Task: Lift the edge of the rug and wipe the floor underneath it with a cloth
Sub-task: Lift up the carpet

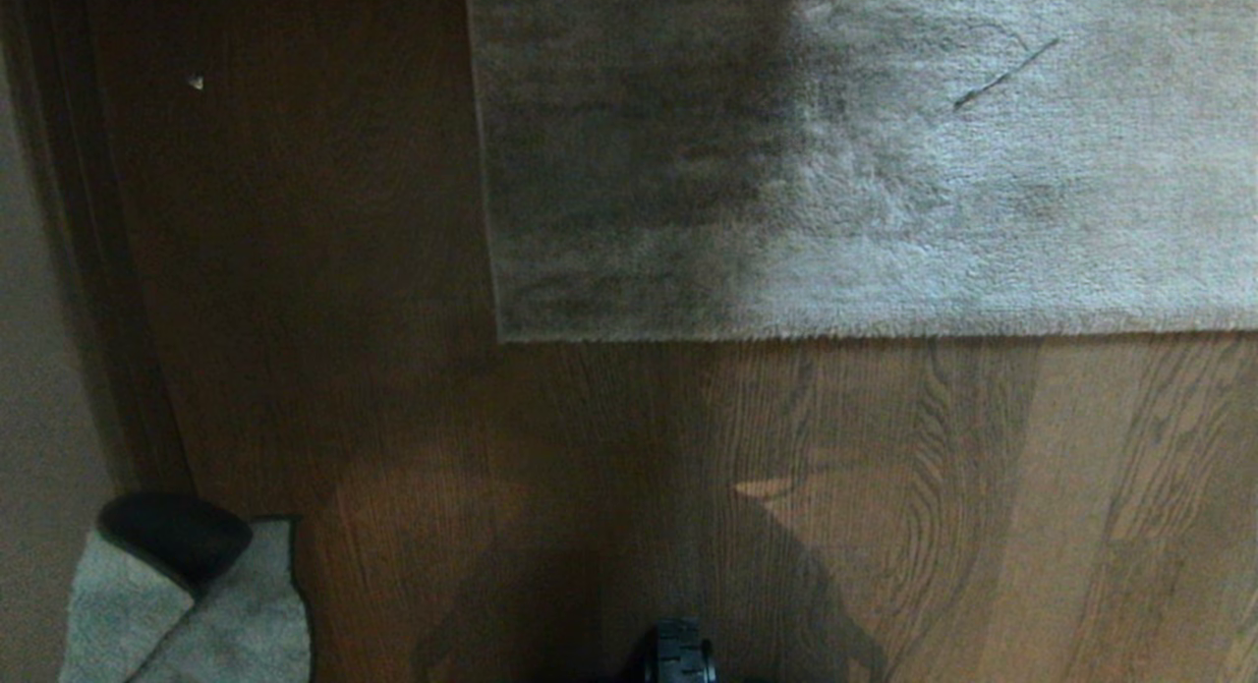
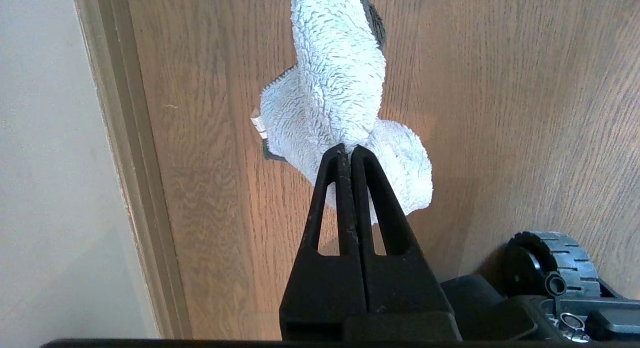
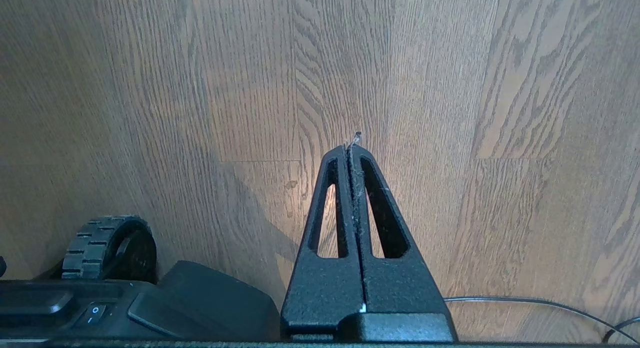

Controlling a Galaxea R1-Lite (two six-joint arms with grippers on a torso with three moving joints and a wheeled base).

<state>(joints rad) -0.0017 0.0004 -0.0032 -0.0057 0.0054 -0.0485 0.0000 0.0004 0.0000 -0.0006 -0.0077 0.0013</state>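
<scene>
Cloth (image 2: 345, 97) pinched in left hand (image 2: 347, 150) – seemingly dangling above floor (image 2: 500, 112)

I can read no words, brands or numbers anywhere around me. The only sign is on my base's power switch (image 3: 93, 311) (seen from my right wrist): a small circle and a short bar, the usual off and on marks.
</scene>
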